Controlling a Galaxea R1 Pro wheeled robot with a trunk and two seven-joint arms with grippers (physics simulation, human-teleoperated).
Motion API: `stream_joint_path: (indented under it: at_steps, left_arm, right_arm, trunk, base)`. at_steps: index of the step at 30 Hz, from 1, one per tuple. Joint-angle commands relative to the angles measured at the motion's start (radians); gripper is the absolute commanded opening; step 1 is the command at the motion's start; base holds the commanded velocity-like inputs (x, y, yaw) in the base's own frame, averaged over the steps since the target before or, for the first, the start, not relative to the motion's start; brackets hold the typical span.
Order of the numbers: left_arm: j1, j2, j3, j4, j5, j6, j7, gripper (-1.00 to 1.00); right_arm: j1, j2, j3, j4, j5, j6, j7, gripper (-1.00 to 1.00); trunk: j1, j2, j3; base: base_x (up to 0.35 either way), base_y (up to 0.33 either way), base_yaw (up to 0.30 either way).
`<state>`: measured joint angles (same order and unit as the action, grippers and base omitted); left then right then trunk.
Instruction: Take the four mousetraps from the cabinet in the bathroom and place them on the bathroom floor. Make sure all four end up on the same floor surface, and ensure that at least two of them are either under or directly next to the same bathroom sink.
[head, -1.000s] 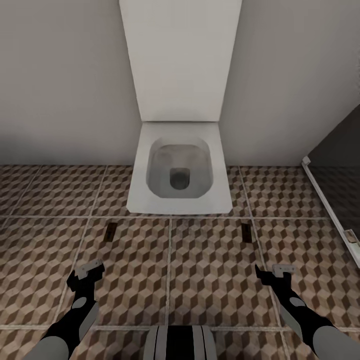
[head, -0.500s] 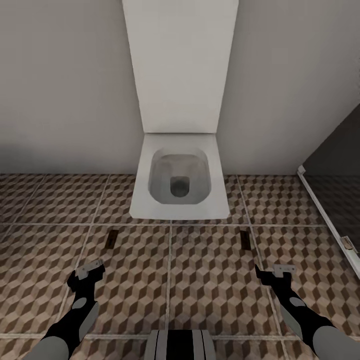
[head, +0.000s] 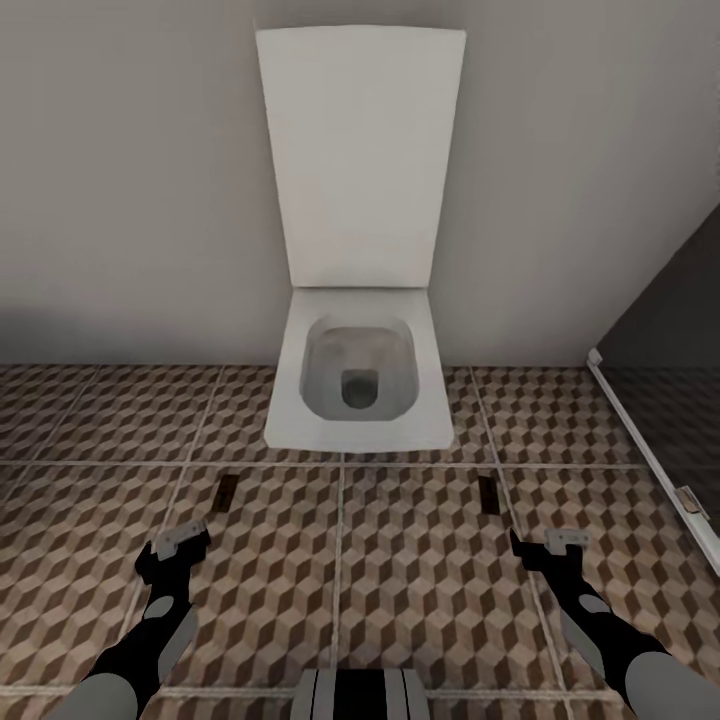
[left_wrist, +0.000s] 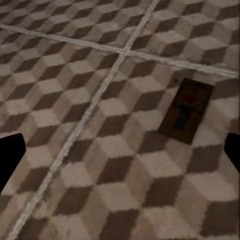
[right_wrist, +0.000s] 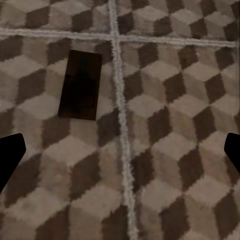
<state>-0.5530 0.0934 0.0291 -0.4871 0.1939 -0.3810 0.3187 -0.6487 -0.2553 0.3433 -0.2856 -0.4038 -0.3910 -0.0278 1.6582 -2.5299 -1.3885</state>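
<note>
Two mousetraps lie flat on the bathroom floor (head: 420, 560), one (head: 226, 489) ahead of the empty, spread left gripper (head: 172, 552), another (head: 489, 494) ahead of the equally spread right gripper (head: 543, 552), before the toilet (head: 358, 390); next likely fetching the remaining traps from the cabinet.

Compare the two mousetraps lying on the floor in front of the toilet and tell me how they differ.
The left mousetrap lies ahead of the left gripper; the right mousetrap lies ahead of the right gripper. In the left wrist view the left mousetrap shows brown wood, a reddish patch and wire parts; the right mousetrap looks plain dark, no detail visible. Both lie flat on the tiled bathroom floor, free of the grippers.
</note>
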Motion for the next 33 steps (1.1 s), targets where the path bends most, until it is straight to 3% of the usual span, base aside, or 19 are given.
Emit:
stream_joint_path:
  at_steps: [1,22,33]
  left_arm:
    - [0.000,0.000,-0.002,0.001,0.007,-0.004,0.000,1.00]
    - [0.000,-0.005,-0.003,0.077,0.010,-0.003,-0.011,1.00]
    - [0.000,-0.006,0.004,0.194,0.015,-0.004,-0.012,1.00]
  right_arm:
    - [-0.001,0.000,0.008,0.000,-0.008,-0.003,-0.003,1.00]
    - [0.000,0.004,0.008,0.076,-0.010,-0.004,0.004,1.00]
    - [0.000,0.015,0.008,0.183,-0.010,-0.004,0.010,1.00]
  trunk:
    - [-0.001,0.000,0.003]
    - [-0.010,0.005,0.085]
    - [-0.015,0.008,0.127]
  base:
    - [0.000,0.000,0.000]
    - [0.000,0.000,0.000]
    - [0.000,0.000,0.000]
